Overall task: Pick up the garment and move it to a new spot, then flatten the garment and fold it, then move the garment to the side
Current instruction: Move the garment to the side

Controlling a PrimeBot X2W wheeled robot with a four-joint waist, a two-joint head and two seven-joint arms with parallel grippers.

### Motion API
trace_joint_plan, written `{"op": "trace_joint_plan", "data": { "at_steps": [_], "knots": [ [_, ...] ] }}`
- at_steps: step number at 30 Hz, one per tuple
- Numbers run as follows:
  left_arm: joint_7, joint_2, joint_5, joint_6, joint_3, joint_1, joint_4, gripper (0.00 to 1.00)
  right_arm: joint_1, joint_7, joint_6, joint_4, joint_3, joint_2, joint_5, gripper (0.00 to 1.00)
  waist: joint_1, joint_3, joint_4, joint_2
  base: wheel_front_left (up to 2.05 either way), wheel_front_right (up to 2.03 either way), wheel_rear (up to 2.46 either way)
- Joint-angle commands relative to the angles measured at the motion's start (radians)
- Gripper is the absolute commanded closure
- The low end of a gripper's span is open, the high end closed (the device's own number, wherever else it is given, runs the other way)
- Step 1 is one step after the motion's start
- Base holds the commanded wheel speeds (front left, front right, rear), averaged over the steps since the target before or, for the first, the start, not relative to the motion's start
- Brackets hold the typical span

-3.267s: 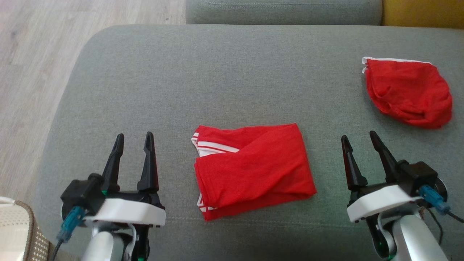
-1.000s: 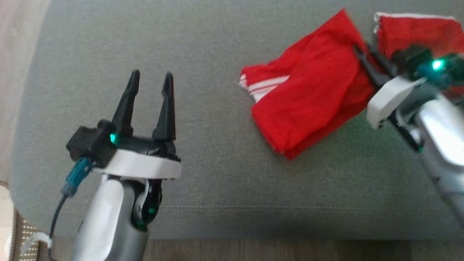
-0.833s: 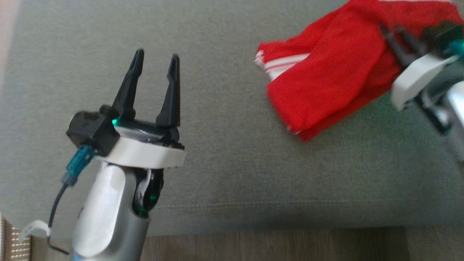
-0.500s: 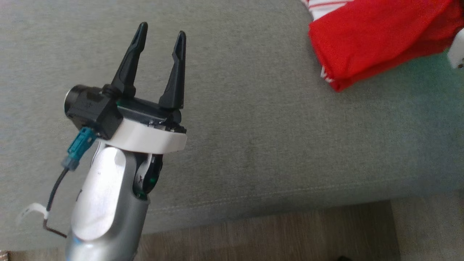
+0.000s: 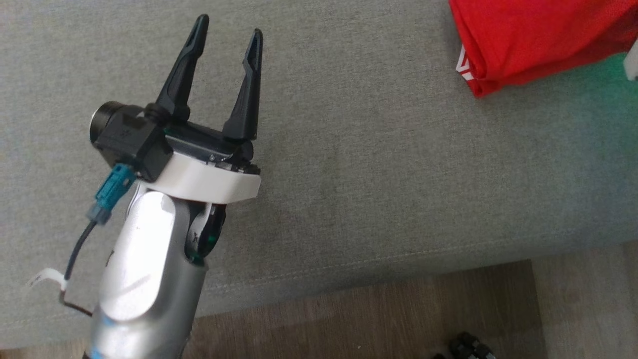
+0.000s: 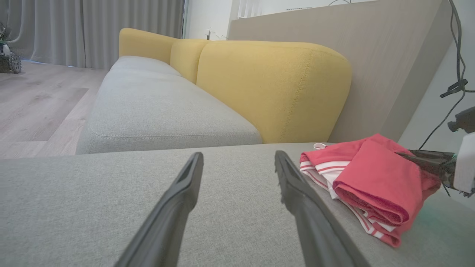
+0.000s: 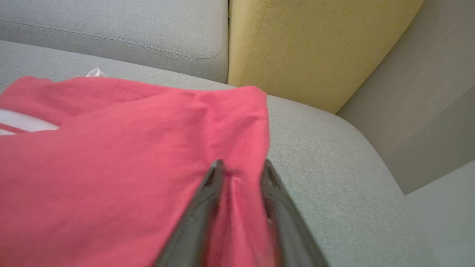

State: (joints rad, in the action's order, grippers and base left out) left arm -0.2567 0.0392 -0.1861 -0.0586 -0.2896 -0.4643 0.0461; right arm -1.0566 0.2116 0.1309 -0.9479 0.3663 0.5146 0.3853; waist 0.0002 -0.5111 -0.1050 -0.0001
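The garment (image 5: 538, 35), red with white stripes and folded, lies on the grey cushion (image 5: 379, 149) at the head view's top right. The left wrist view shows the garment (image 6: 371, 181) at the right, with the right gripper's dark fingers (image 6: 426, 157) at its far edge. My right gripper (image 7: 242, 165) rests on the garment (image 7: 130, 155) near its corner. Its fingers stand a little apart, with a ridge of cloth between them. My left gripper (image 5: 229, 27) hovers open over bare cushion, well left of the garment, nothing between its fingers (image 6: 237, 155).
A yellow backrest (image 6: 274, 85) and a second grey seat (image 6: 159, 111) stand behind the cushion. Right of the cushion is a wooden panel (image 7: 426, 111). Wood floor (image 5: 398, 314) runs along the cushion's near edge, with a dark wheeled part (image 5: 466, 346) on it.
The right gripper dragged the garment from the cushion's middle toward the right, and its fingers have now parted a little. The head camera swung, so the garment sits at the picture's top right. The left gripper stays open.
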Motion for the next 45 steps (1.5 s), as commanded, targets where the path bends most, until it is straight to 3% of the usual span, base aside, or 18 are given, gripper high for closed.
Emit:
{"op": "trace_joint_plan", "data": {
  "at_steps": [1, 10, 22, 30, 39, 45],
  "knots": [
    [-0.005, 0.011, 0.001, -0.002, 0.019, -0.021, -0.028, 0.0, -0.013, 0.014, 0.0, 0.004, -0.005, 0.001, -0.008, 0.0, -0.0002, 0.003, 0.007, 0.0001, 0.0, 0.0, 0.0],
    [-0.005, 0.011, -0.06, 0.022, 0.033, 0.028, -0.033, 0.0, 0.025, 0.046, 0.0, 0.009, -0.046, -0.037, -0.044, 0.0, -0.0002, 0.118, 0.052, 0.0001, 0.0, 0.0, 0.0],
    [-0.005, 0.011, -0.116, 0.057, 0.079, 0.159, -0.059, 0.0, 0.272, 0.05, 0.0, 0.344, -0.087, -0.135, -0.003, 0.0, -0.0002, 0.291, 0.141, 0.0001, 0.0, 0.0, 0.0],
    [-0.005, 0.011, -0.145, 0.089, 0.078, 0.266, -0.05, 0.0, 0.541, 0.05, 0.0, 0.557, -0.156, -0.257, -0.038, 0.0, -0.0002, 0.372, 0.197, 0.0001, 0.0, 0.0, 0.0],
    [-0.005, 0.011, -0.106, 0.115, 0.06, 0.357, -0.019, 0.0, 0.783, 0.05, 0.0, 0.7, -0.269, -0.405, -0.106, 0.0, -0.0002, 0.429, 0.224, 0.0001, 0.0, 0.0, 0.0],
    [-0.005, 0.011, -0.085, 0.12, 0.079, 0.395, 0.001, 0.0, 0.888, 0.05, 0.0, 0.771, -0.316, -0.455, -0.16, 0.0, -0.0002, 0.453, 0.23, 0.0001, 0.0, 0.0, 0.0]
  ]
}}
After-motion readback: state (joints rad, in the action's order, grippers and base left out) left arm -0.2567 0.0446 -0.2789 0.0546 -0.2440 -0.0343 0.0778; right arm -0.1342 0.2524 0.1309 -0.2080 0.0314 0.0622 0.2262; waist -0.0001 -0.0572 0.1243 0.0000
